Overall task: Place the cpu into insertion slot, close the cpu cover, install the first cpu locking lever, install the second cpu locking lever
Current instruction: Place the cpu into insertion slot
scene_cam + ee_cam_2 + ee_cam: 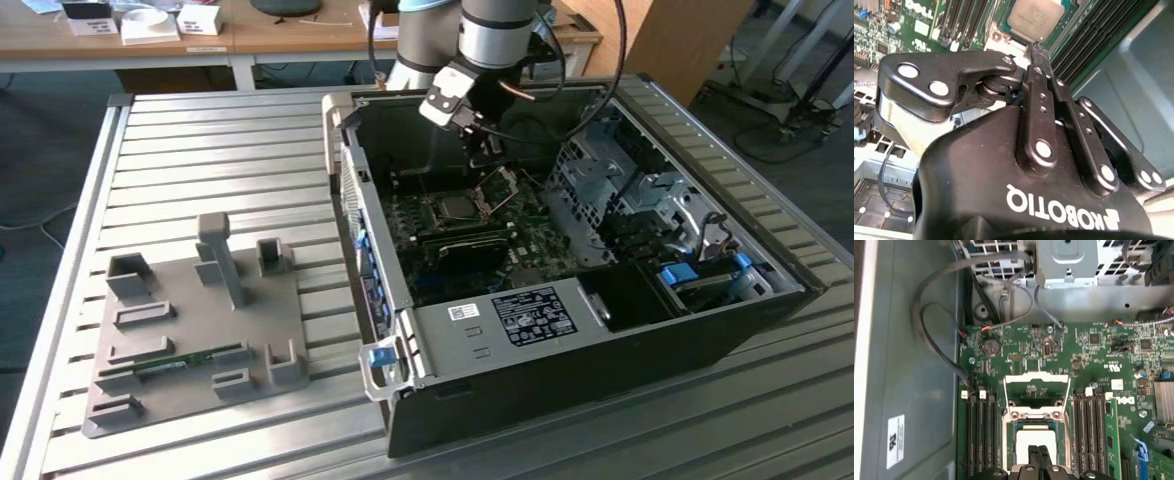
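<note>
The small square cpu with the silvery-grey metal top [1036, 436] lies flat inside the square metal-rimmed insertion slot [1010, 440], near the middle of the green motherboard [1094, 355] and between two banks of long black memory slots [979, 435]. So we take the placing as done. The thin silver cpu cover with its large window cut-out [1038, 375] stands swung open on its hinge at the socket's edge that faces the perforated metal wall inside the black computer case [601, 350], and we judge closing it to be the step in hand. To do that well, we think the push should land on the cover's free edge, well away from the hinge. The plate should then be swept over in an arc so that its window frames the chip without scraping it. The black gripper [1038, 51] hangs above the socket with its fingers [1033, 457] clenched together on nothing. In both wrist views the tips sit over the cpu's near edge. In the exterior view they are well clear of the chip and nearer the cover's raised edge. We cannot tell whether they touch the cover.
</note>
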Motion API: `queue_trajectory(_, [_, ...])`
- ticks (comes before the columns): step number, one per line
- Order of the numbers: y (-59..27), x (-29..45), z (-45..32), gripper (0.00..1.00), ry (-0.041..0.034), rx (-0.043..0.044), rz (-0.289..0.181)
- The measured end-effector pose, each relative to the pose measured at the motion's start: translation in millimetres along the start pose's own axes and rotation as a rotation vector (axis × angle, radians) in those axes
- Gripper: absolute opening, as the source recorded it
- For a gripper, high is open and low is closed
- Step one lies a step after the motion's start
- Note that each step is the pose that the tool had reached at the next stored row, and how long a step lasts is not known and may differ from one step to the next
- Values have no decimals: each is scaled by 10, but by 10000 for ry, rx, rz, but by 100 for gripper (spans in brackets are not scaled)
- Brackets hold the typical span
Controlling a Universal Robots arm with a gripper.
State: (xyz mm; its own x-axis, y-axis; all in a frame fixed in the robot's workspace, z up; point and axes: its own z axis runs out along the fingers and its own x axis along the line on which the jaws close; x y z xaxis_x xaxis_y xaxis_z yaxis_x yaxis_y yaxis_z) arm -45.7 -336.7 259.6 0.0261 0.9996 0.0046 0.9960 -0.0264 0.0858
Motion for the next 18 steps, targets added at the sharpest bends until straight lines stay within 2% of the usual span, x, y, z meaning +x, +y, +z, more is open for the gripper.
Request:
queue_trajectory(8, [-29, -18, 66, 11, -79, 1, -7])
queue_trajectory(12, [-43, -52, 88, 11, -94, -1, -8])
queue_trajectory(18, [-90, -58, 163, 11, -126, 0, -12])
